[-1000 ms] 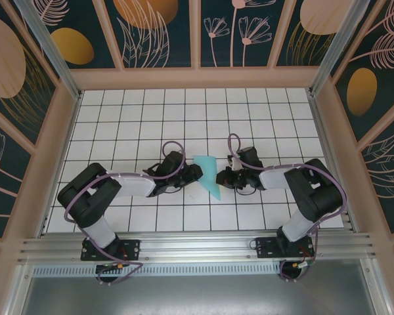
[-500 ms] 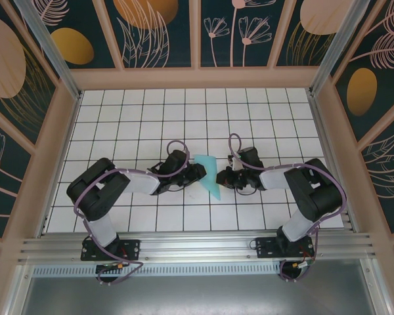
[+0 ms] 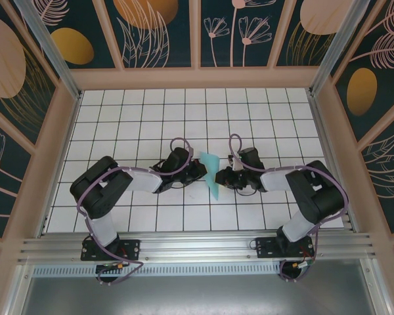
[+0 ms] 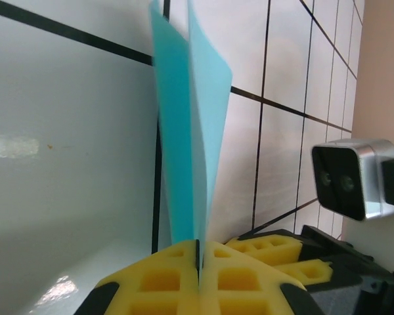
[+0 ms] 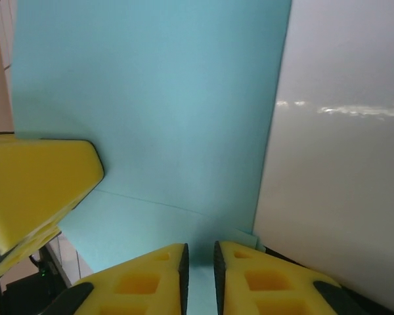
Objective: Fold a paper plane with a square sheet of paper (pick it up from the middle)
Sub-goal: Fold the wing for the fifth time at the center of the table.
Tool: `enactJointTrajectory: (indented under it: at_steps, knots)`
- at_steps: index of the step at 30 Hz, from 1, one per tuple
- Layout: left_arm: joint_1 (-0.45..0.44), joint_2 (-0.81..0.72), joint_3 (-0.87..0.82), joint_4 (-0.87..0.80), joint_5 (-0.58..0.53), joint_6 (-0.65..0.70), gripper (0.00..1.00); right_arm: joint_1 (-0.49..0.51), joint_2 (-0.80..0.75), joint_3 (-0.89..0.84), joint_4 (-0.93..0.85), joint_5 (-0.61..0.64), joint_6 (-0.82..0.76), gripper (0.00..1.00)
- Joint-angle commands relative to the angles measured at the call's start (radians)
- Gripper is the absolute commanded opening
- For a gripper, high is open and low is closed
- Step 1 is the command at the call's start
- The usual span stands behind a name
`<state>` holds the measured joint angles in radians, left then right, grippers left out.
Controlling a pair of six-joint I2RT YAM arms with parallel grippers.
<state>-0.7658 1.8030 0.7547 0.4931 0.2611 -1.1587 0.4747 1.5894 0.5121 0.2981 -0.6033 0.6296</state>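
Square sheet of paper [image 3: 211,174], folded to a narrow wedge, lies mid-table with its long axis running 12 to 6 o'clock and its tip toward 6. At its 9 o'clock the left gripper [image 4: 199,248] is clenched on its edge. At 3 o'clock the right gripper [image 5: 200,256] straddles it, pads slightly parted. White gridded table [image 3: 118,118] lies around.
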Motion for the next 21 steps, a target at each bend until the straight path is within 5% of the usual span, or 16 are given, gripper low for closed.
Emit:
enactJointTrajectory:
  at_steps: [1, 6, 11, 21]
  knots:
    - [0.001, -0.003, 0.028, -0.022, -0.031, -0.011, 0.00, 0.003, -0.109, -0.046, -0.017, 0.135, -0.034, 0.30]
    - [0.000, -0.018, 0.034, -0.036, -0.045, -0.022, 0.00, 0.084, -0.295, -0.110, -0.040, 0.368, -0.079, 0.37]
    - [0.000, -0.016, 0.044, -0.050, -0.043, -0.024, 0.00, 0.326, -0.427, -0.218, 0.094, 0.676, -0.217, 0.44]
    - [0.000, -0.013, 0.052, -0.053, -0.042, -0.023, 0.00, 0.590, -0.300, -0.241, 0.284, 1.003, -0.525, 0.49]
